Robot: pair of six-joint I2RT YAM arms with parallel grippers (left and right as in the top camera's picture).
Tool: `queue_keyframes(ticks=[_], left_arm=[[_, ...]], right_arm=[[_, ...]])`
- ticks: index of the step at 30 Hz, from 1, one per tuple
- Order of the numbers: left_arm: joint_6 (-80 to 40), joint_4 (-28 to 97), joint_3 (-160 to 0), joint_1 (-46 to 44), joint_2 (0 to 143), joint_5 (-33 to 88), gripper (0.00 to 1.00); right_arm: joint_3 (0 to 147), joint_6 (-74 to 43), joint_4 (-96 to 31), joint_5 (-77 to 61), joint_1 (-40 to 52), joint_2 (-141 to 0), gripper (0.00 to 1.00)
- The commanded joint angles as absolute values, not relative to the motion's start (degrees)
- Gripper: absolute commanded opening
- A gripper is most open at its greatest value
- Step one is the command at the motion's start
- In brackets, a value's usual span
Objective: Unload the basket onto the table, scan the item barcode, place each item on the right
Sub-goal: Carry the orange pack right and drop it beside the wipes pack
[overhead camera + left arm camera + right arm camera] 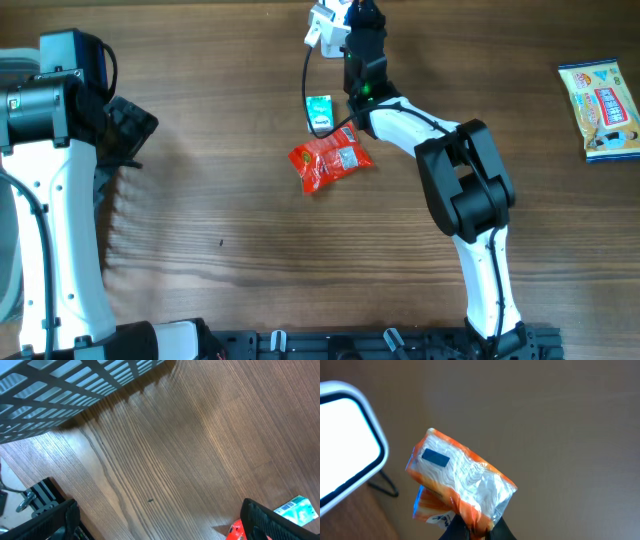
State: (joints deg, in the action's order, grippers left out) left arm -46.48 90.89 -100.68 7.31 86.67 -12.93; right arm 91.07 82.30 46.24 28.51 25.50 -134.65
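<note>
Orange-and-white packet [460, 485] hangs pinched in your right gripper [476, 532], its fingers clamped on the packet's lower edge. It is held up off the wooden table [230, 200] at the far side, just beside a white-rimmed glowing panel [345, 445]. A dark blue patch shows on the packet's upper face. Your left gripper [160, 510] stands with jaws spread wide over bare wood, holding nothing, near a grey slatted basket [75, 385]. On the table lie a red packet [330, 160], a small green packet [318, 110] just behind it, and a yellow packet [603, 108] well apart at the right edge.
</note>
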Motion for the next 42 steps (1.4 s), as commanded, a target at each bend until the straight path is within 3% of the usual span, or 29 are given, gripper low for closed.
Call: queue_keyframes(ticks=[1,7,13,24,25,29,31,35,42], left_arm=[[-47.18,90.91,-100.82,7.68,86.7,-13.04,1.0],[-47.18,90.94,-100.82,7.68,86.7,-13.04,1.0],[-47.18,90.94,-100.82,7.68,86.7,-13.04,1.0],[-47.18,90.91,-100.82,7.68,86.7,-13.04,1.0],[-47.18,90.94,-100.82,7.68,86.7,-13.04,1.0],[-47.18,90.91,-100.82,7.68,86.7,-13.04,1.0],[-47.18,90.94,-100.82,7.68,86.7,-13.04,1.0],[-47.18,90.91,-100.82,7.68,86.7,-13.04,1.0],[-47.18,90.91,-100.82,7.68,86.7,-13.04,1.0]], right_arm=[[92.18,79.66,46.65,27.59,25.89,-135.28,0.05],[92.18,72.44,46.44,45.56,19.0,-135.35,0.04],[92.18,59.66,45.21,76.4,3.77,-135.35,0.04],[85.95,56.88,38.48,87.0,-11.03,-135.35,0.05],[84.66,56.75,38.48,87.0,-11.92,-135.35,0.08],[79.09,54.85,38.44,86.46,-15.7,-135.35,0.56],[78.26,53.82,38.48,86.35,-16.64,-135.35,0.68],[78.26,52.49,38.46,86.59,-16.43,-135.33,0.73],[78.26,52.95,38.48,86.72,-15.05,-134.89,0.72]])
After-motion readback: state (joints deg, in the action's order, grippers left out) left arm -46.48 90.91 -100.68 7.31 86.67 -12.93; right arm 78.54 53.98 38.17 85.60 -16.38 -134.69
